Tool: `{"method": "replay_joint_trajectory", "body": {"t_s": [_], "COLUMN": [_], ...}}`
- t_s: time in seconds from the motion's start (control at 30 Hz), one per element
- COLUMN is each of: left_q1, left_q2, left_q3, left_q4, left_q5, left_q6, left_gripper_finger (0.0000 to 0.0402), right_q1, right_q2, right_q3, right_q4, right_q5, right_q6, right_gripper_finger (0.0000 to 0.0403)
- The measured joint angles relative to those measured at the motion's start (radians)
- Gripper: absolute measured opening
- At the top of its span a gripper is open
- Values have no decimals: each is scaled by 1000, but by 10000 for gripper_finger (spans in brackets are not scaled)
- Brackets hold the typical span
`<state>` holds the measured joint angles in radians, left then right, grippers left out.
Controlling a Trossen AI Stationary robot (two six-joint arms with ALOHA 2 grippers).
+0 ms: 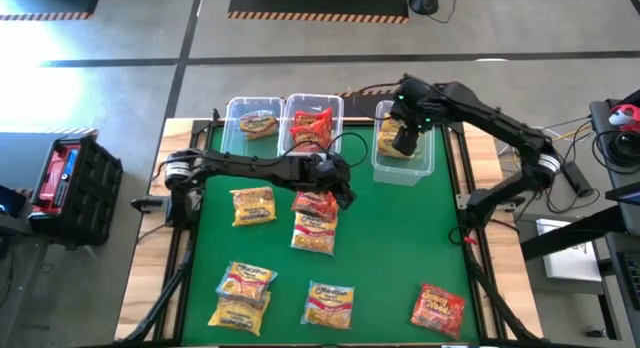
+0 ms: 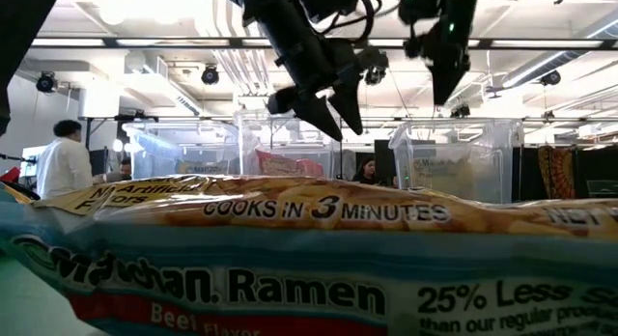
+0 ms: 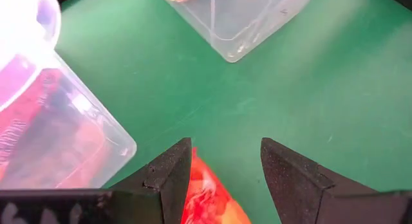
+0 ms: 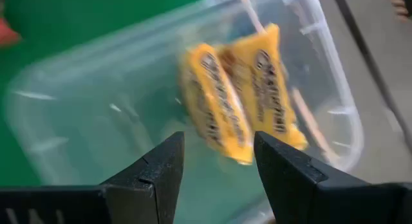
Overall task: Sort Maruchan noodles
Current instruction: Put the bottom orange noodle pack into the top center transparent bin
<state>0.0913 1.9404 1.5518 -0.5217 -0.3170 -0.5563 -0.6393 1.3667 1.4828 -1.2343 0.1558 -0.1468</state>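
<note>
While the right gripper is being held open and empty over the right bin, upper right of frame, a yellow packet is lying inside: a drop step, judged. The left gripper, open at centre, is being positioned over a red packet; closing on it is called for next.

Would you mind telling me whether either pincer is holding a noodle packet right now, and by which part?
Neither holds anything. The right pincer stands open above the yellow packets in the bin; the left pincer is open over a red packet.
</note>
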Motion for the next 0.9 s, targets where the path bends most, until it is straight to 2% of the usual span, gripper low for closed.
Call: {"method": "replay_joint_trajectory", "body": {"t_s": [0.23,0.5,0.67,0.9], "left_q1": [-43,-112,-162,-238], "left_q2": [-44,-36,-64,-63], "left_q3": [-1,0,2,3], "left_q4": [44,91,129,95], "left_q5": [-4,9,10,13], "left_q6": [-10,-33,-2,-14], "left_gripper_finger": [170,170,170,170], "right_q1": [112,256,412,673], "right_q2": [-126,-198,-231,-245], "right_q3": [-30,-32,-67,-223], "right_q4": [103,97,67,64], "right_q5": [-26,-24,-24,-29], "right_q6": [107,284,448,753], "right_gripper_finger": [179,178,178,176]}}
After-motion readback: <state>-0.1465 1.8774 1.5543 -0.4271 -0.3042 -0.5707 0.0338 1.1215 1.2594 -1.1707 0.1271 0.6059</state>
